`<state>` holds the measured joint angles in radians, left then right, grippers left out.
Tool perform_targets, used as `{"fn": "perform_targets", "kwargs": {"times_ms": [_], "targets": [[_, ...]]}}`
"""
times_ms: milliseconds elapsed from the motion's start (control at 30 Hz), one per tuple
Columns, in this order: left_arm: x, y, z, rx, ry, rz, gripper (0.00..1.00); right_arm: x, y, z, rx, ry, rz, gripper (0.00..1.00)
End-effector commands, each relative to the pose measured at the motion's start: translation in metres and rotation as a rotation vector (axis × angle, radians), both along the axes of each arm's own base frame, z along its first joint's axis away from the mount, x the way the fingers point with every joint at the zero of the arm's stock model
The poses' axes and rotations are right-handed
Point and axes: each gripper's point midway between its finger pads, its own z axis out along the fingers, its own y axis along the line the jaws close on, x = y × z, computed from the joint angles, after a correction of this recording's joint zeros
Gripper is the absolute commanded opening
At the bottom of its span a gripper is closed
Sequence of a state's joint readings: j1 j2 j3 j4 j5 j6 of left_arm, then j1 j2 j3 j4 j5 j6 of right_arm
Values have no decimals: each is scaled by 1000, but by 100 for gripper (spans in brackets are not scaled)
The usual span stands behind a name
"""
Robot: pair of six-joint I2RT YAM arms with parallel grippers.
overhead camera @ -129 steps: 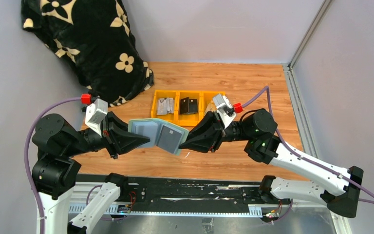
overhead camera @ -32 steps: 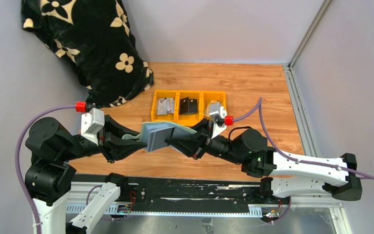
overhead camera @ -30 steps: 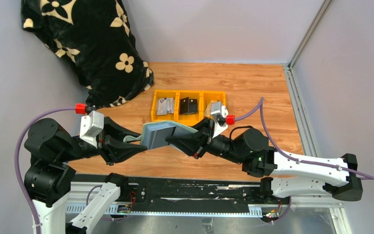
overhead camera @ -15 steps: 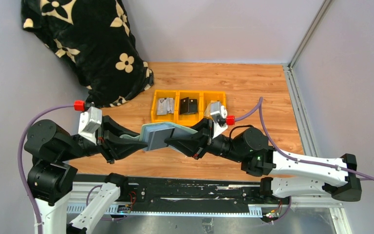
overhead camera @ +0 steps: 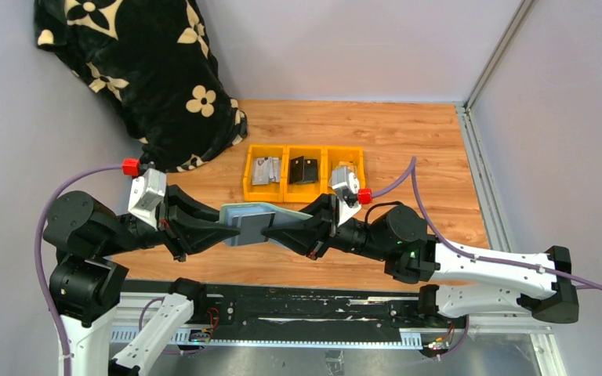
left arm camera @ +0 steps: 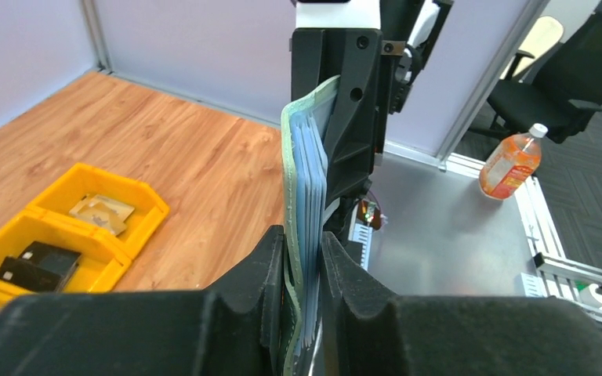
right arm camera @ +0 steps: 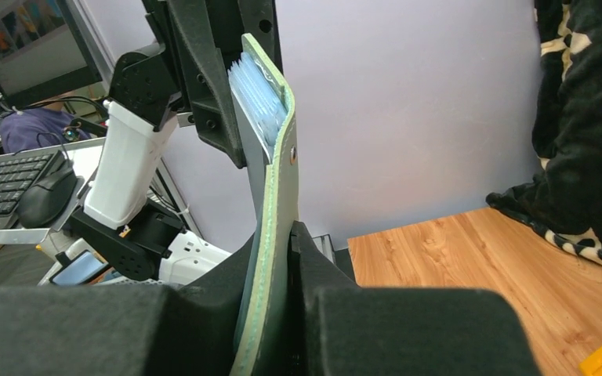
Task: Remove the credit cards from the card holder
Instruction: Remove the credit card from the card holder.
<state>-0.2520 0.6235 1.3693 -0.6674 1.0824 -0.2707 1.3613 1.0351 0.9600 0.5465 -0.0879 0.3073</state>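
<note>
The grey-green card holder (overhead camera: 244,218) hangs in the air above the table's near edge, spread open between my two grippers. My left gripper (overhead camera: 224,230) is shut on its left end. In the left wrist view the holder's green cover (left arm camera: 291,182) and the pale blue edges of the plastic sleeves (left arm camera: 312,184) are both pinched in my left gripper (left arm camera: 303,244). My right gripper (overhead camera: 270,228) is shut on the opposite flap. The right wrist view shows that flap (right arm camera: 280,184) clamped in my right gripper (right arm camera: 288,239), with the sleeve edges (right arm camera: 255,88) fanned at its far end.
Three joined yellow bins (overhead camera: 285,188) with small dark and grey items stand just behind the holder. A black blanket with cream flowers (overhead camera: 141,70) fills the back left corner. A metal rail (overhead camera: 470,149) borders the wooden table on the right.
The holder, spread open like a book earlier, is still spread between my grippers. My left gripper still holds its end. Both arms have shifted slightly left.
</note>
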Motion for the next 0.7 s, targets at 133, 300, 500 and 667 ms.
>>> {"fn": "perform_targets", "kwargs": {"times_ms": [133, 300, 500, 667], "targets": [[-30, -3, 20, -48, -13, -128, 30, 2, -18, 21, 86, -23, -20, 0], [-25, -3, 23, -60, -6, -107, 30, 0, -17, 22, 87, -23, -9, 0], [-14, -2, 22, -72, 0, -52, 18, -8, -13, 23, 86, -44, 39, 0], [-13, -3, 24, -79, -3, -48, 2, -18, -13, 23, 92, -75, 85, 0]]}}
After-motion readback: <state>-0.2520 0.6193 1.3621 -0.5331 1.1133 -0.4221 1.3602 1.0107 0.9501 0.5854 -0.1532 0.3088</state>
